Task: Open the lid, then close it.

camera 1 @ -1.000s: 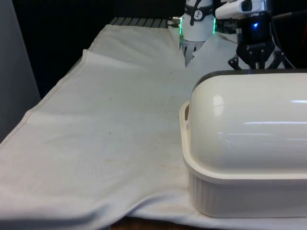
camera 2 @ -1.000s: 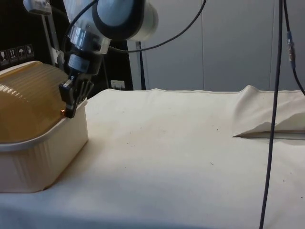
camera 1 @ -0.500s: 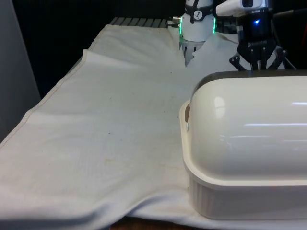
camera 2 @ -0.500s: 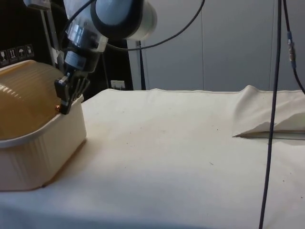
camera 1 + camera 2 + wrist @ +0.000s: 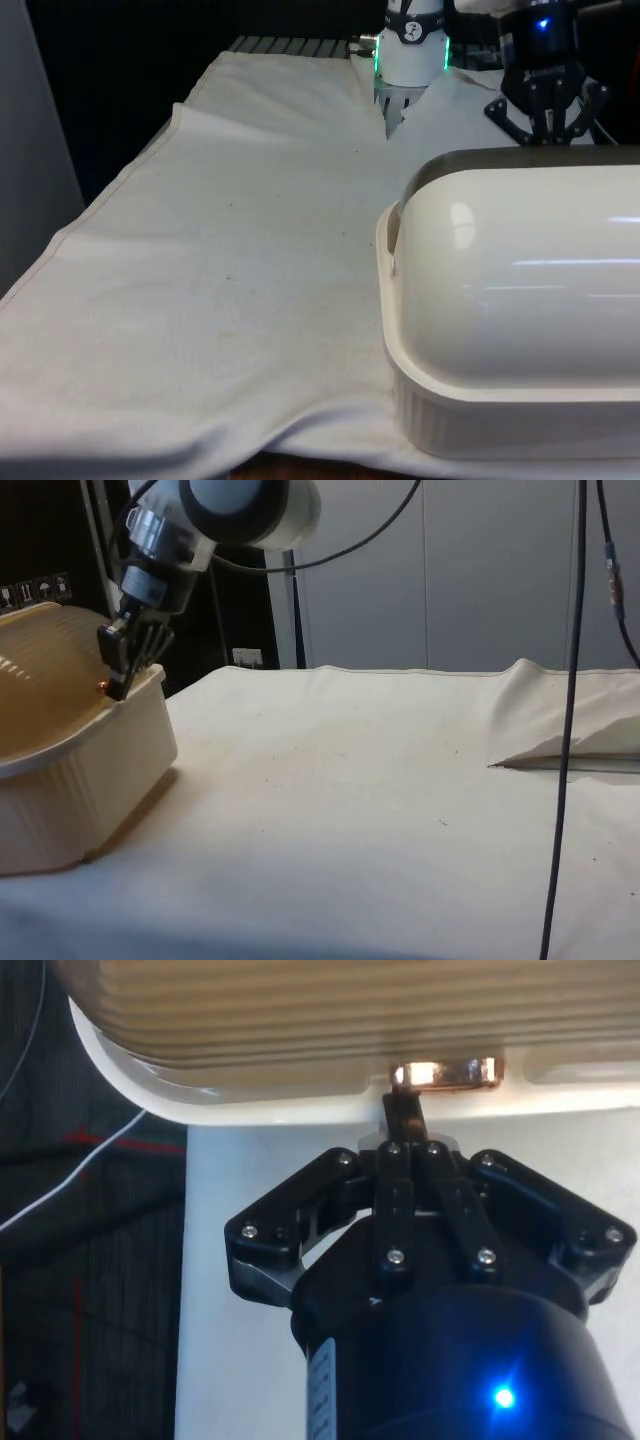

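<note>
The cream bread box point(image 5: 520, 400) sits at the near end of the white cloth point(image 5: 220, 300) on the front view's right, its domed lid point(image 5: 520, 270) closed over the ribbed base and its back towards that camera, so the working edge lies on the far side. There the gripper point(image 5: 405, 1110) has its fingers pressed together on the small copper handle point(image 5: 445, 1073) at the lid's lower edge. The hold looks thin, so the fingers could slip off the handle, or the pull could drag the whole box across the cloth instead of rolling the lid up.
</note>
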You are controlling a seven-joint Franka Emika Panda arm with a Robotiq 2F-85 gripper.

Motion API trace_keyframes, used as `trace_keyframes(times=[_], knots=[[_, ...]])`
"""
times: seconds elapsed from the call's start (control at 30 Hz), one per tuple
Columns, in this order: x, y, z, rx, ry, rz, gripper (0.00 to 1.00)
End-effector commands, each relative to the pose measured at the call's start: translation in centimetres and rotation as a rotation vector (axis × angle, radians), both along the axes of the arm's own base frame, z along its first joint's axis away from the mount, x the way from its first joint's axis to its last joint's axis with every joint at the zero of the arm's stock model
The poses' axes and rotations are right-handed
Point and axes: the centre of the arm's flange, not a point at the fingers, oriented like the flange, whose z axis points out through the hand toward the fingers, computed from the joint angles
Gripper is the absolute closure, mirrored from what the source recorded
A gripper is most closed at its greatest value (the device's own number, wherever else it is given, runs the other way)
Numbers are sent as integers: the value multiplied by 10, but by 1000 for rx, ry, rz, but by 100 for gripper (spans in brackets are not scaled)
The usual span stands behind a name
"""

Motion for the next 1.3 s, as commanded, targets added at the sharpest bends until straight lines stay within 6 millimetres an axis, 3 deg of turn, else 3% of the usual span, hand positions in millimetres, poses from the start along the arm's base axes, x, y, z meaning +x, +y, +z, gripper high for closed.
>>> trace_keyframes(times=[0.0, 0.87, 1.27], knots=[[1, 4, 5, 14, -16, 3, 100], [18, 3, 50, 18, -97, -1, 100], [36, 7, 72, 40, -158, 4, 100]])
